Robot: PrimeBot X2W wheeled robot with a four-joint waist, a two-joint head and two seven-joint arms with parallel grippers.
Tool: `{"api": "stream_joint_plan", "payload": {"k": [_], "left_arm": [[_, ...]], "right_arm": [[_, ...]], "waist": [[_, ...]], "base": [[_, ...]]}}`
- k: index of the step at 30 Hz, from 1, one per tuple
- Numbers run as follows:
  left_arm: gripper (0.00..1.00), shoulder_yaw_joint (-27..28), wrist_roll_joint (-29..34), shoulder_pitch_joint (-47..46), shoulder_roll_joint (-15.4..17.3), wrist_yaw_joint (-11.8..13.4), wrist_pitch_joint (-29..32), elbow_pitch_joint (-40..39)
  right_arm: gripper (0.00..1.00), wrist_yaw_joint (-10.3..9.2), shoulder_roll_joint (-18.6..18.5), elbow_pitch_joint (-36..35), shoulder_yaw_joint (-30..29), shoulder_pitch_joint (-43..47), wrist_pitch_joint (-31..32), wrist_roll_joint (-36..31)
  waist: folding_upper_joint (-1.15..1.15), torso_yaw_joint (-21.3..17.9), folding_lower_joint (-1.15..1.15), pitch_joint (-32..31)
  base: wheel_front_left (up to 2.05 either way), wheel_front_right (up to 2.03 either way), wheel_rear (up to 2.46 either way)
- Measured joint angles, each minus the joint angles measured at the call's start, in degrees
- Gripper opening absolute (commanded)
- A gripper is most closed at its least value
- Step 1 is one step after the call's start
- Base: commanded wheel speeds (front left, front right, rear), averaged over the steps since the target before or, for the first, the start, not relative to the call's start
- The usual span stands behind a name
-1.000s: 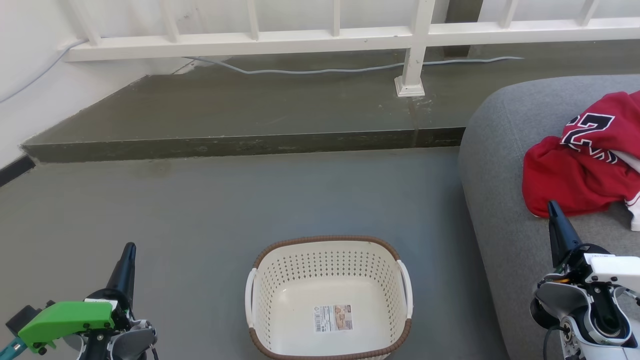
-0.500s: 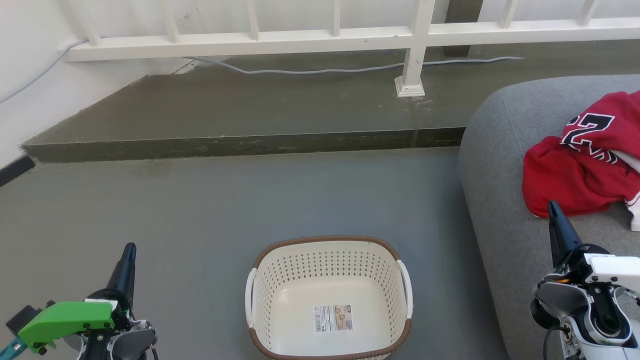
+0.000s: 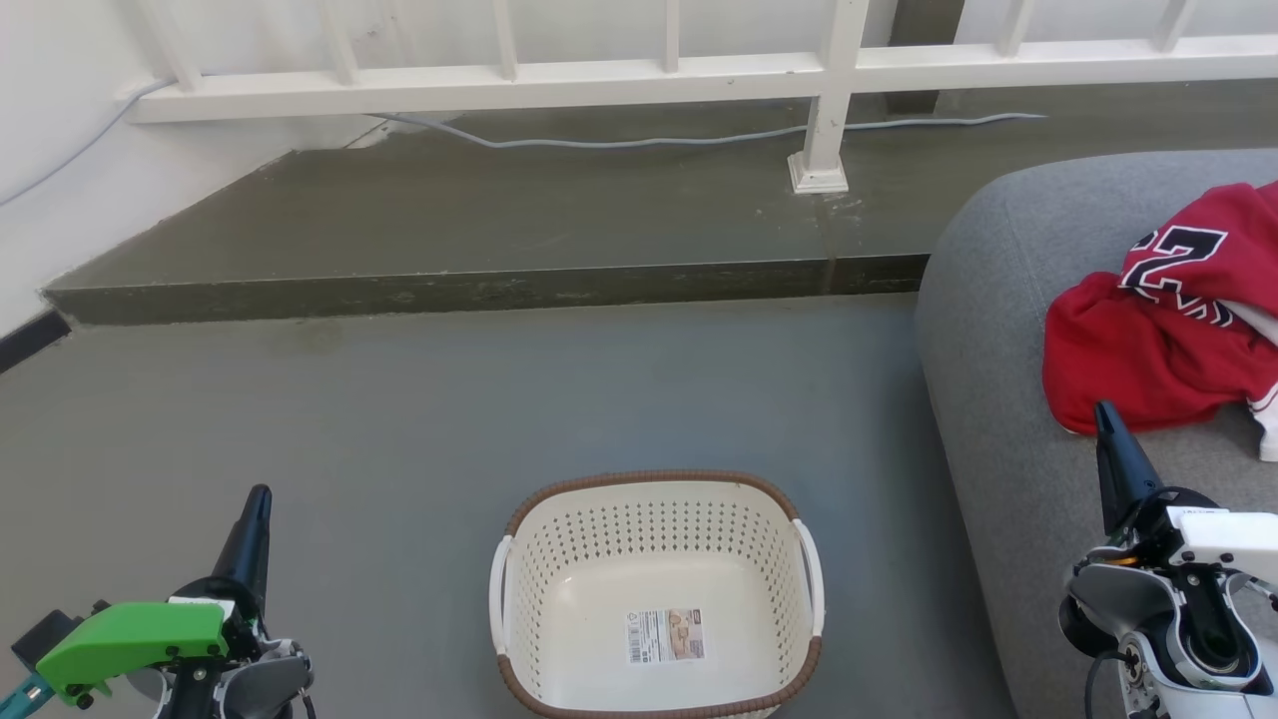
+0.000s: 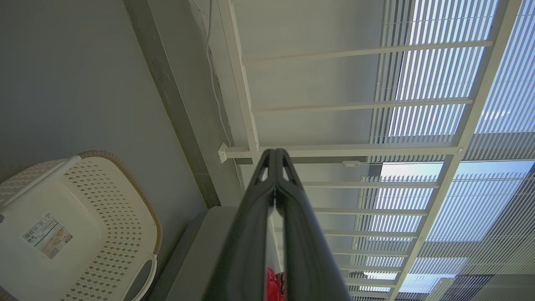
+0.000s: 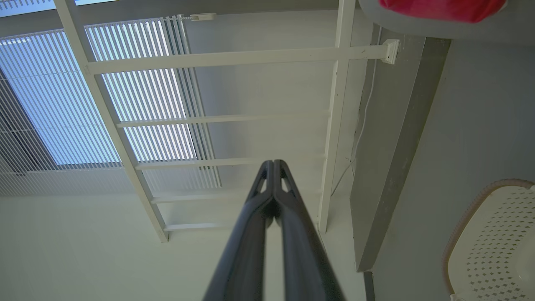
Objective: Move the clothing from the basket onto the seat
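Note:
The red clothing (image 3: 1163,330), the jersey with a black numeral on top, lies crumpled on the grey seat (image 3: 998,330) at the right. On the floor at bottom centre stands the cream basket (image 3: 657,519) with a brown rim, holding nothing but a sticker on its base. My left gripper (image 3: 259,496) is shut at the lower left, well left of the basket. Just below the clothing, over the seat's front part, my right gripper (image 3: 1102,409) is shut and holds nothing. The wrist views show each pair of fingertips pressed together, left (image 4: 275,151) and right (image 5: 273,162).
A raised dark step (image 3: 479,285) crosses the floor behind the basket. A white railing (image 3: 639,75) with a post (image 3: 824,140) stands on it, and a grey cable (image 3: 639,140) runs along its foot. A white wall closes the left side.

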Motion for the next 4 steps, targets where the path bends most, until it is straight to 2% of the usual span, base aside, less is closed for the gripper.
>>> {"api": "stream_joint_plan", "payload": {"k": [4], "left_arm": [[0.0, 0.01, 0.0, 0.0, 0.0, 0.0, 0.0, 0.01]], "right_arm": [[0.0, 0.0, 0.01, 0.0, -0.01, 0.0, 0.0, 0.0]], "waist": [[0.0, 0.0, 0.0, 0.0]], "base": [[0.0, 0.0, 0.0]]}}
